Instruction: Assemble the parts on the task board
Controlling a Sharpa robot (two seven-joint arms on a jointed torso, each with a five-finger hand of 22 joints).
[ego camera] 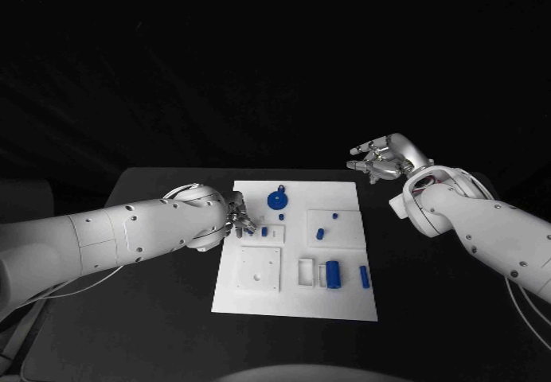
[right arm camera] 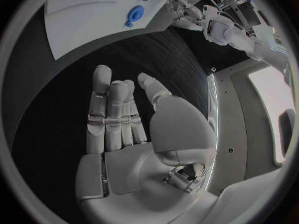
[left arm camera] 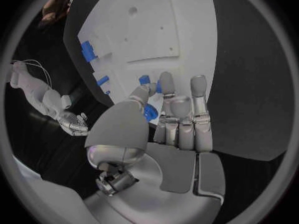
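The left hand (ego camera: 238,221) rested over the left part of the white rectangular task board (ego camera: 345,298) on the black desk (ego camera: 172,318), pinching a small blue plastic part (left arm camera: 150,112) between thumb and fingers. Just beyond its fingertips lay a small blue peg (ego camera: 264,231), and farther out a round blue disc part (ego camera: 278,199). The right hand (ego camera: 379,159) hovered well off the board's far corner, fingers spread, holding nothing.

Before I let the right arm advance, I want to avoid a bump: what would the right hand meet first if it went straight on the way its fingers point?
Judging by the right wrist view, the open right hand points across the dark space past the table's far edge toward the white task board; its near edge probably comes first, though depth is unclear.
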